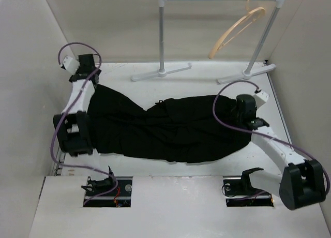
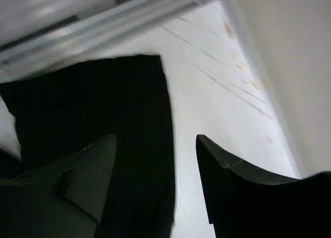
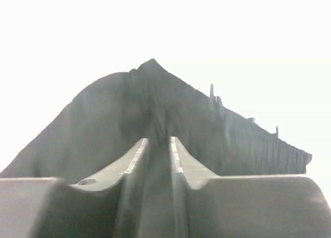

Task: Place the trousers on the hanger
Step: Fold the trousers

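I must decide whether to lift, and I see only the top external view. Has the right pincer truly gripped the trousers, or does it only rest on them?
Observer: It does not grip them. In the right wrist view the right pincer is opening, with the trousers beyond its fingers, and the cloth rises in a peak above them.
Operator: Thank you. Does the left pincer hold cloth?
Observer: No. In the left wrist view the left pincer is open and holds nothing. An edge of the trousers lies below it on the table.
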